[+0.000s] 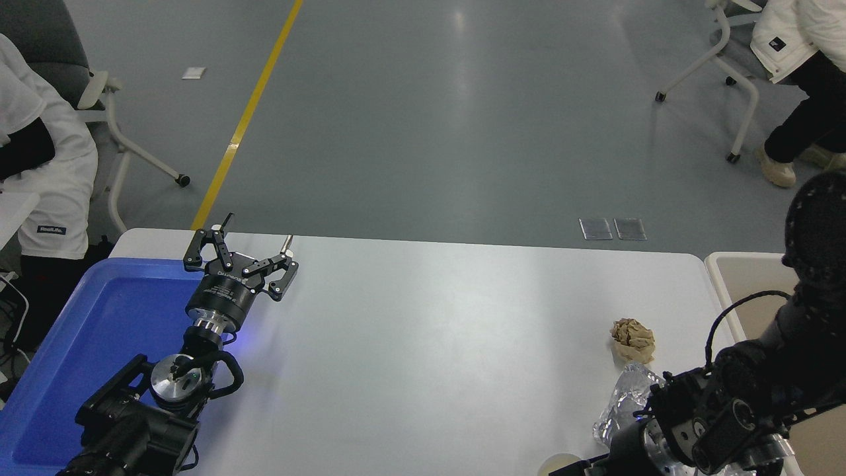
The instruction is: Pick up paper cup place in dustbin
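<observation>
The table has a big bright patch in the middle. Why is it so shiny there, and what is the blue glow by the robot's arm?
In the head view, the white table mirrors overhead light as a soft glare, as the grey floor does; a small blue light near the left arm's wrist tints the tabletop. Everything looks sharp.
</observation>
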Controlling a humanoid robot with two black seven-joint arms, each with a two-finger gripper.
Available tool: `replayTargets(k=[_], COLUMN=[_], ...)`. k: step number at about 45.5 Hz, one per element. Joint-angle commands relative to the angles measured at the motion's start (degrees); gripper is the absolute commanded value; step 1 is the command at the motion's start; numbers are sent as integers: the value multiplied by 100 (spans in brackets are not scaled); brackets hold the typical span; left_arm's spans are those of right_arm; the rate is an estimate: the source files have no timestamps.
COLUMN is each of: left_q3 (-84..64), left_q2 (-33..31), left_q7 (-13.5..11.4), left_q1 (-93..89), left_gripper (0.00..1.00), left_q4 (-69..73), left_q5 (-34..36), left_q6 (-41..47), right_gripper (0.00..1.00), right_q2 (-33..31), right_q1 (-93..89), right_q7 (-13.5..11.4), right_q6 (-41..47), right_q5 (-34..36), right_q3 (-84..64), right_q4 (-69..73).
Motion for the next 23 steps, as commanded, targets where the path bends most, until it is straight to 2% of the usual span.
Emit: replayTargets(k=[1,23], left_q3=[1,1], left_q2=[0,0], left_q7=[0,0], left_q1=[0,0], left_gripper=[99,99], left_q4=[0,0], left_q5=[0,0], left_q6=[8,0], right_gripper=[0,0], right_q2=[-4,-83], right_q1=[-82,138], right_q7=[5,57], right_q6=[-293,-293], right_q5=[-266,-371], right_q3=[-273,-299], right_q4=[-39,-13])
